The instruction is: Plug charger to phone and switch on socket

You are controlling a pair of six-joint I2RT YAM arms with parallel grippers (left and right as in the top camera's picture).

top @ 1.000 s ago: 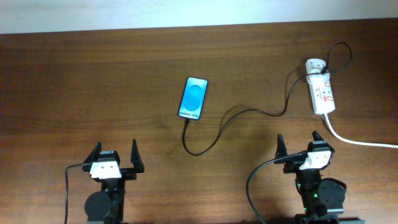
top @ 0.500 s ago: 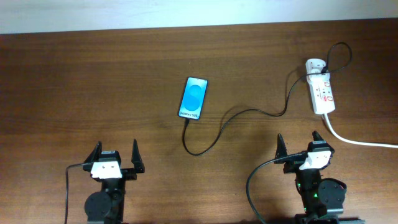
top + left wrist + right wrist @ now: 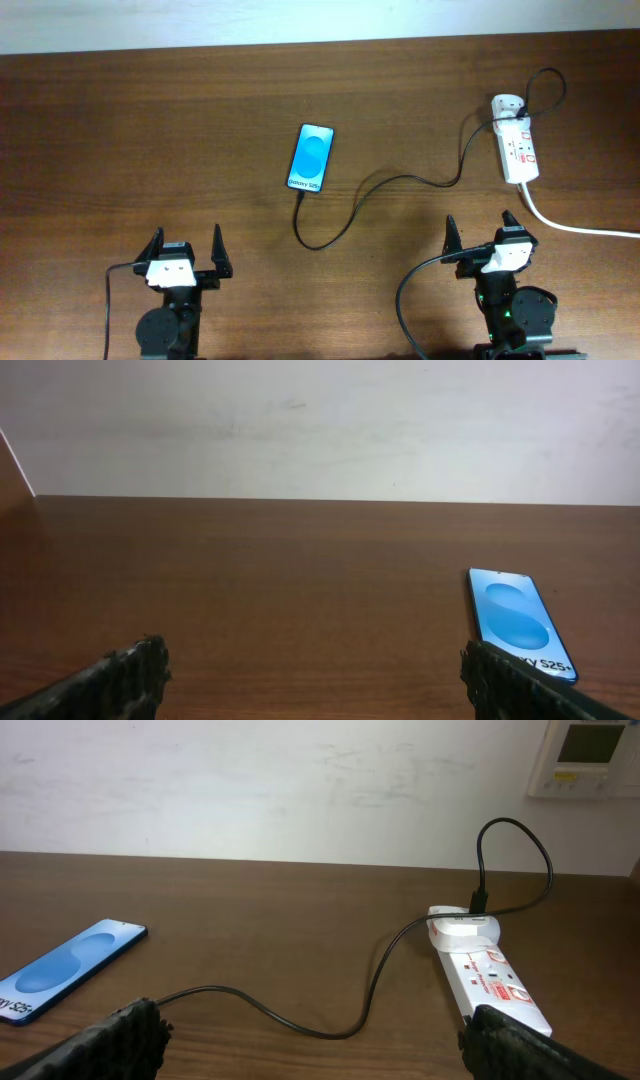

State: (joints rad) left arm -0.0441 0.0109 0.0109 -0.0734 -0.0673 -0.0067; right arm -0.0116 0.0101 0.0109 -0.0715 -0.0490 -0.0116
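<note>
The phone (image 3: pixel 311 158) lies flat mid-table, blue screen up; it also shows in the left wrist view (image 3: pixel 520 622) and the right wrist view (image 3: pixel 65 966). The charger cable (image 3: pixel 380 188) runs from the phone's near end, loops, and reaches the white adapter (image 3: pixel 506 104) on the socket strip (image 3: pixel 518 150), also in the right wrist view (image 3: pixel 490 982). The plug tip sits at the phone's near edge (image 3: pixel 300 195); whether it is inserted I cannot tell. My left gripper (image 3: pixel 185 256) is open and empty near the front edge. My right gripper (image 3: pixel 482 238) is open and empty, in front of the strip.
The strip's thick white cord (image 3: pixel 580 229) runs off the table's right side. A white wall with a wall panel (image 3: pixel 590 755) stands behind the table. The robots' own black cables (image 3: pixel 405 300) hang near the front edge.
</note>
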